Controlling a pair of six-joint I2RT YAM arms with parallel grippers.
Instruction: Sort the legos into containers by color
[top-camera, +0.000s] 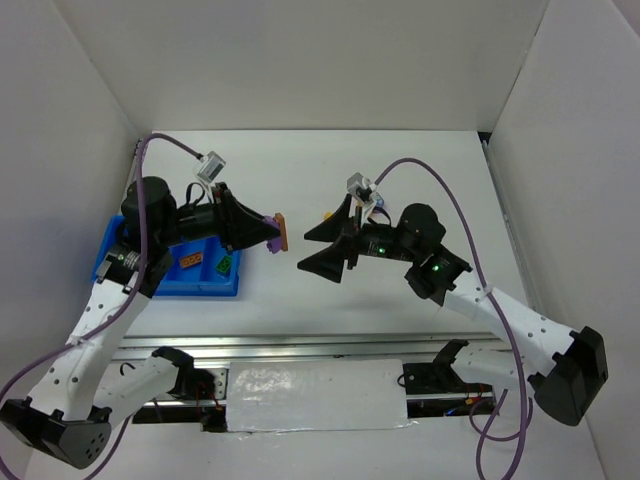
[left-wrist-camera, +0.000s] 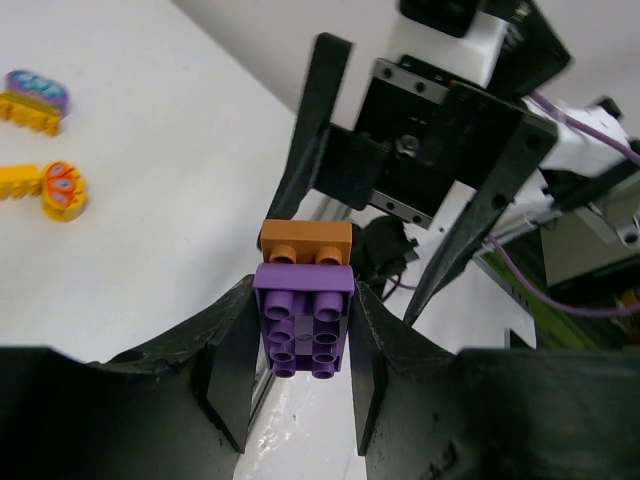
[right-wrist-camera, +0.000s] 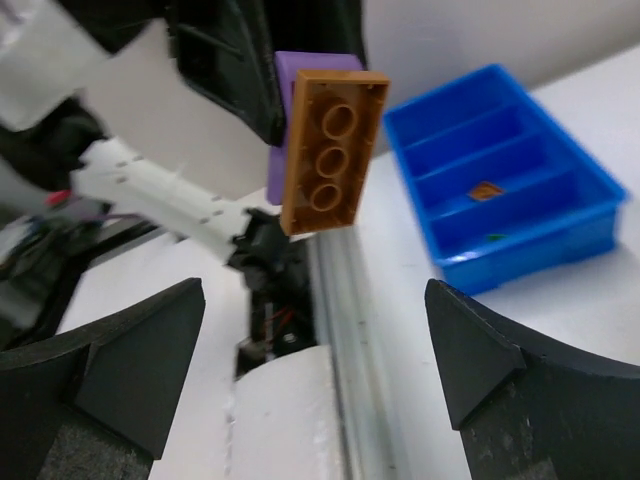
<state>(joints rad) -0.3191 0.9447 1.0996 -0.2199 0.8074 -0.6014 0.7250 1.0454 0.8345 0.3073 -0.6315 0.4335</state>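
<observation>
Bricks first: you have six pieces in view. Two are stacked, a small purple plastic brick (left-wrist-camera: 303, 325) with a flat orange-brown plastic plate (left-wrist-camera: 306, 240) pressed onto its end. Your left gripper (left-wrist-camera: 300, 375) pinches the purple one by its sides and holds the stack off the white table (left-wrist-camera: 150, 230). The plate juts past the fingertips, touching neither finger.

Two more lie in the shallow bright blue plastic tray (right-wrist-camera: 530, 255), one orange piece (right-wrist-camera: 487, 190) and one green piece (right-wrist-camera: 493, 237), each in its own compartment. Out on the table, well apart from the stack, sit one yellow piece with a purple top (left-wrist-camera: 33, 98) and one yellow piece with a rounded end (left-wrist-camera: 55, 190).

Your right gripper (right-wrist-camera: 315, 345) faces the stack with its jaws spread wide and nothing between them. The plate hangs just ahead of that gap.
</observation>
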